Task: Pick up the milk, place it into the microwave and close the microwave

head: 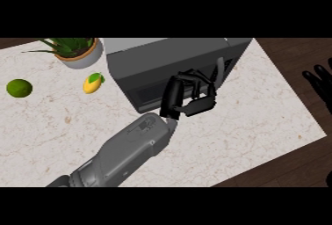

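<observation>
head view: my left robot hand (189, 94) is at the front of the microwave (172, 61), fingers curled against its dark front face. i can't tell if they are closed around anything; whatever might be inside the curl is hidden. the milk is nowhere in sight: it could be in my hand, or already inside the microwave, and i can't say which. my right robot hand (319, 79) rests at the picture's right edge, well to the right of the microwave, off the counter (246, 127), fingers straight and relaxed. left of the microwave sit a mango (93, 83), a lime (19, 88) and a potted plant (76, 50).

risk as i judge it: if the door is not fully shut, pulling my curled fingers away could catch its edge and drag it open.
</observation>
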You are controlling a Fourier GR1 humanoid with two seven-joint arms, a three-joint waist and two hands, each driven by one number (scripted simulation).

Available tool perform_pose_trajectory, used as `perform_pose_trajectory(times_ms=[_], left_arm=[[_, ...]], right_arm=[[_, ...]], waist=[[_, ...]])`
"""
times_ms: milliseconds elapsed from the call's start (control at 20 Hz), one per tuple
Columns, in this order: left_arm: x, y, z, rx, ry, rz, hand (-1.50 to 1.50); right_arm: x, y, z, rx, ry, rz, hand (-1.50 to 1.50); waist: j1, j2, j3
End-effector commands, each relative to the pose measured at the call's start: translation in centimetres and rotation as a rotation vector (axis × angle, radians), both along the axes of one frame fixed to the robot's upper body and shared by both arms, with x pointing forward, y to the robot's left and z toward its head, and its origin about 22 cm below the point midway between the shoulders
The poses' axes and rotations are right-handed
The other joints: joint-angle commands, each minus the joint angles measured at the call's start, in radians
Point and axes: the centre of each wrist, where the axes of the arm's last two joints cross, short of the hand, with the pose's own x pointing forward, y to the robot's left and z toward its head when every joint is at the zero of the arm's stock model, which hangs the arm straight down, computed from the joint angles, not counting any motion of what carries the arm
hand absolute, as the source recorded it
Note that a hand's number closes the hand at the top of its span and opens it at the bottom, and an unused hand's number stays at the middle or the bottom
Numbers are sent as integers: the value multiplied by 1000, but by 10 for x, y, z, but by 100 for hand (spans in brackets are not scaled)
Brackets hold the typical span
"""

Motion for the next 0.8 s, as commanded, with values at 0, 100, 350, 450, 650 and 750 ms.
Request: perform_pose_trajectory(times_ms=[0,100,350,450,650,750], left_arm=[[17,4,7,-13,-16,35,150],[17,2,10,-18,-32,36,150],[20,3,9,-25,-46,52,150],[20,4,8,-32,-45,47,150],[20,4,7,-39,-55,55,150],[20,4,6,-41,-68,58,150]], right_arm=[[1,-1,6,-4,-1,20,-150],[3,-3,12,3,-14,9,-150],[3,-3,17,3,-7,20,-150],[4,-6,19,21,-13,11,-150],[5,-9,23,11,-3,11,-150],[6,-5,29,8,-18,23,-150]], waist=[[-14,15,0],[-12,13,1],[-23,15,1],[-20,18,3],[-25,22,4],[-18,18,2]])
